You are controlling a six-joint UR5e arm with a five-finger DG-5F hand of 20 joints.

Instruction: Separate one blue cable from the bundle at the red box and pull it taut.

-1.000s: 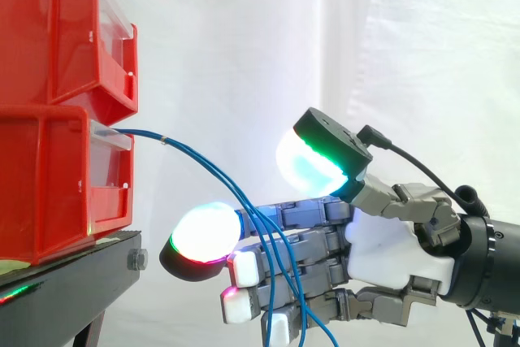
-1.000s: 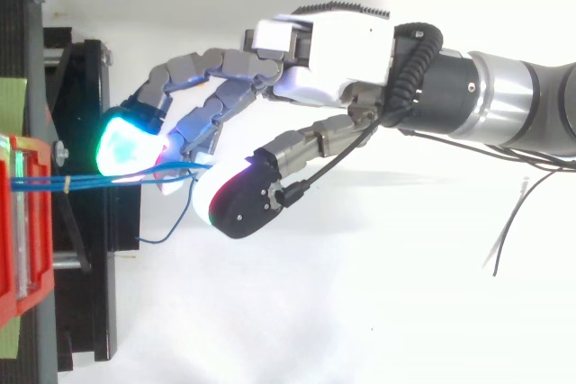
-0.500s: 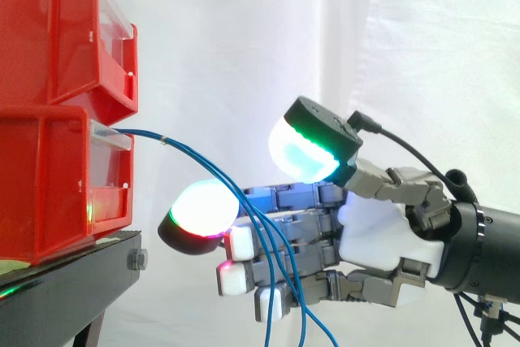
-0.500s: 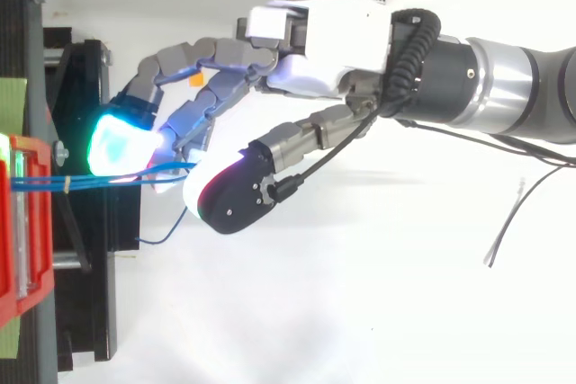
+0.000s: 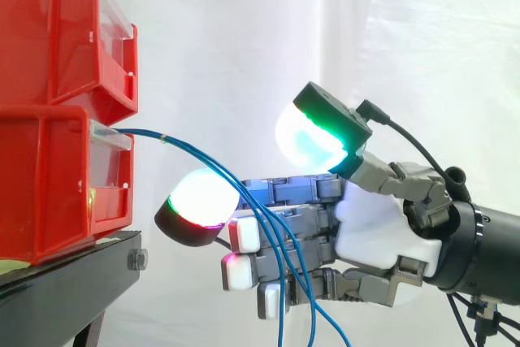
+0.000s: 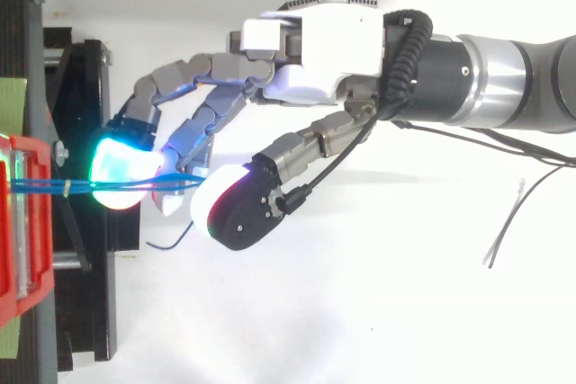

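On black stand (image 5: 73, 278), red bins (image 5: 49, 127).

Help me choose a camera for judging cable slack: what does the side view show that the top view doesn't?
Side view: two stacked red bins, with the blue cables leaving the lower one, arching down and hanging slack across the hand's bent fingers, thumb raised above them. Top view: the cables run nearly straight from the bins toward the gap between thumb and finger pads, and a loose end curls beside the black stand. Both: bins, cables, open hand; no cable pulled taut yet.
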